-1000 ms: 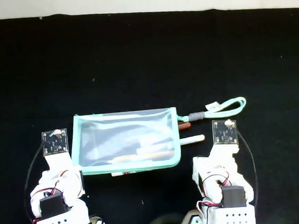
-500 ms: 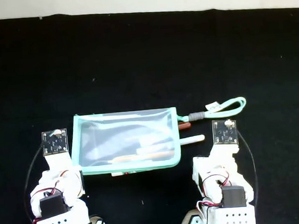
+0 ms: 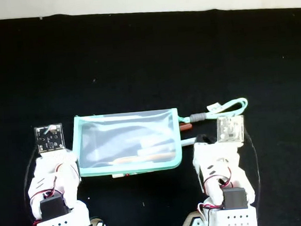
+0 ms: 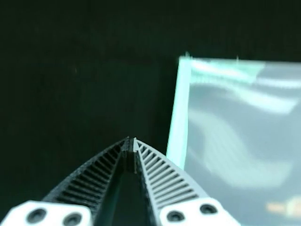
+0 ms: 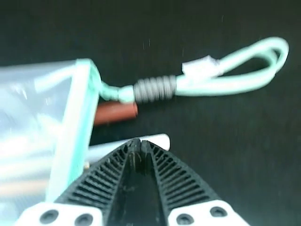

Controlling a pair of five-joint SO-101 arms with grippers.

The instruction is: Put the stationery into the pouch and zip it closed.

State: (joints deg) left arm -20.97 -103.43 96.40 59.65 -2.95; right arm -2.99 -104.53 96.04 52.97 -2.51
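The left arm (image 3: 54, 171) has pushed a little way forward since a moment ago and now sits just beside the left edge of the pouch (image 3: 126, 140). The left claw (image 4: 128, 142) is squeezed tight with nothing in it, over the black table (image 3: 136, 57). The see-through pouch (green trim all round) lies flat between the two arms, with stationery inside. A brown pen (image 5: 115, 113) and a white pen (image 5: 155, 140) poke out of its right end. The right arm (image 3: 218, 162) has moved forward too. The right claw (image 5: 139, 142) is closed and empty, over the white pen. The green strap (image 5: 235, 70) lies beyond it.
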